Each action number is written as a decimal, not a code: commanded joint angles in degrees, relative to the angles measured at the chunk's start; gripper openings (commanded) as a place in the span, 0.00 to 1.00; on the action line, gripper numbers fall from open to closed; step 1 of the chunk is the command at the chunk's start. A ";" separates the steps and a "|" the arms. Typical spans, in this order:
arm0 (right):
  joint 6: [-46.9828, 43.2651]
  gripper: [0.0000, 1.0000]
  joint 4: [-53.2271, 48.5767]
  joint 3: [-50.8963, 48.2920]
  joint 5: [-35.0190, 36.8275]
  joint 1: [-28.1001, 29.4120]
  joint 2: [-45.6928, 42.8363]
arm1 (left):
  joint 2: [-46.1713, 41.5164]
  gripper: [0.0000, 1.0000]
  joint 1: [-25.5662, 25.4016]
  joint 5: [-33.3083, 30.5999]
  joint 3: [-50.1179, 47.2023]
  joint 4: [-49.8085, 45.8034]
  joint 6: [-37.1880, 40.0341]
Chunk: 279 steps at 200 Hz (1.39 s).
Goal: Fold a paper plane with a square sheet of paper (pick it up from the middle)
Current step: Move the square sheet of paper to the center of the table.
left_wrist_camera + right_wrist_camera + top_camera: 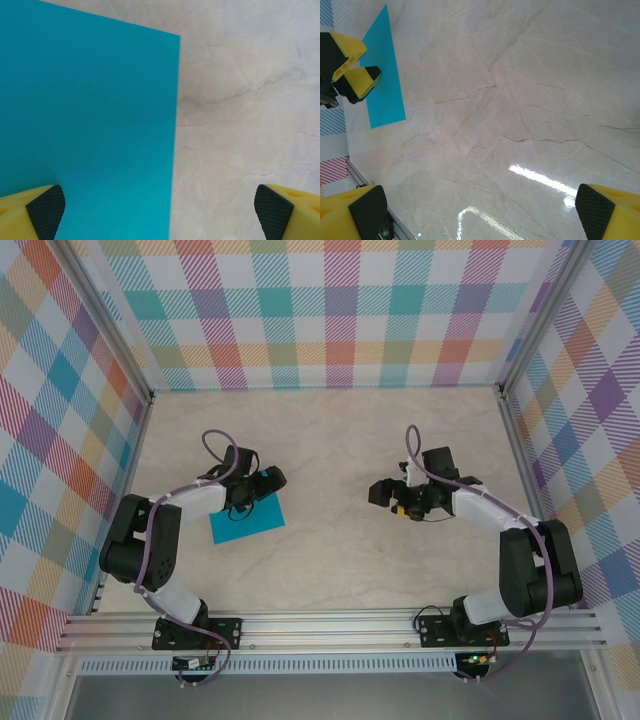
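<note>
The square sheet of paper (247, 519) is teal-blue and lies flat and unfolded on the marble-look table, left of centre. My left gripper (262, 483) hovers over its far right part, open. In the left wrist view the sheet (90, 125) covers the left half, and its right edge runs between the wide-apart fingers of the left gripper (160, 210): one pad (46, 211) is above paper, the other (273, 211) above bare table. My right gripper (385, 492) is open over bare table at centre right, well apart from the sheet (382, 80). Nothing sits between its fingers (367, 212).
Plaid walls (330, 310) close in the table at the back and both sides. An aluminium rail (330, 625) with the arm bases runs along the near edge. From the right wrist camera, the left gripper's yellow fingers (355, 70) stand over the sheet.
</note>
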 commanded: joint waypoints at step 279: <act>4.15 1.00 -0.46 1.53 6.50 6.46 0.99 | 0.15 0.99 -15.83 4.43 -3.35 9.33 -12.78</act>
